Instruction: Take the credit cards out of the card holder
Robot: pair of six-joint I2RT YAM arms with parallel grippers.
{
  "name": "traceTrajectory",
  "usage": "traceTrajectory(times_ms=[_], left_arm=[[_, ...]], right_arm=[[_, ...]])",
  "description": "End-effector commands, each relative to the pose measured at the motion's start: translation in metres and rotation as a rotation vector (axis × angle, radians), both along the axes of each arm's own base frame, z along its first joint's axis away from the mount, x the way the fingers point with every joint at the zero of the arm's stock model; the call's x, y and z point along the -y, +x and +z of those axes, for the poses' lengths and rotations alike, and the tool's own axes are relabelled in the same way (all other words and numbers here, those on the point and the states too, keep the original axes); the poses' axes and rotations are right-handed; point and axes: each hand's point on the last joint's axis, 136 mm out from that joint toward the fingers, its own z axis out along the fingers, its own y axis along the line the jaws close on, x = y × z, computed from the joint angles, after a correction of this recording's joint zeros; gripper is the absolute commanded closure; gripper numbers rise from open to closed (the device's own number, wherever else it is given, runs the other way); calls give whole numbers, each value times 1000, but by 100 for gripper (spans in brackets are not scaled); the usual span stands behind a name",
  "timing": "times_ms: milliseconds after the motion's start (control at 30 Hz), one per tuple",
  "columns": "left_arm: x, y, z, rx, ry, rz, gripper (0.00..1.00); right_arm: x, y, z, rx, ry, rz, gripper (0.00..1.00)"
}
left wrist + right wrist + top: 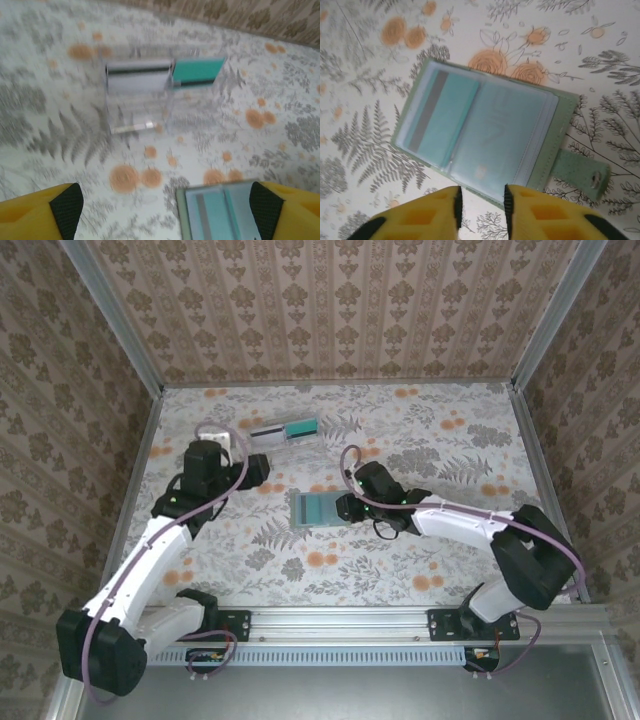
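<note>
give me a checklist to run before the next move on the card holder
1. Holder lying open: ok.
2. Teal card in a pocket, left to pull: ok.
3. Right gripper at holder's edge: ok.
4. Right grip on anything: cannot tell.
5. Left gripper open and empty: ok.
6. Box apart from holder: ok.

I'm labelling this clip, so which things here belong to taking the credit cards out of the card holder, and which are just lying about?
Part of the job: open green card holder; teal card inside it; white card with dark stripe and second teal card, already out.
Just lying about: clear plastic box, those two cards at its far end.
</note>
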Motion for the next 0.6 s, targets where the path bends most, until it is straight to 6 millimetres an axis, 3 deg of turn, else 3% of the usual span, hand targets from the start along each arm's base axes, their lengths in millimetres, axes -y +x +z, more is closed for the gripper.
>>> traceTrajectory(times_ms=[0, 233, 333, 567], left_arm=[[19, -14, -25, -121, -187, 9, 18], [54, -31, -73, -238, -184, -86, 46], [69, -35, -88, -273, -174, -126, 50], [90, -39, -126, -366, -130, -177, 73]], right_arm=[[-10, 1, -6, -47, -5, 16, 75], [-11, 7, -31, -108, -55, -10, 82], [-8, 10, -41, -125, -89, -29, 83], [-3, 14, -56, -161, -134, -56, 80]])
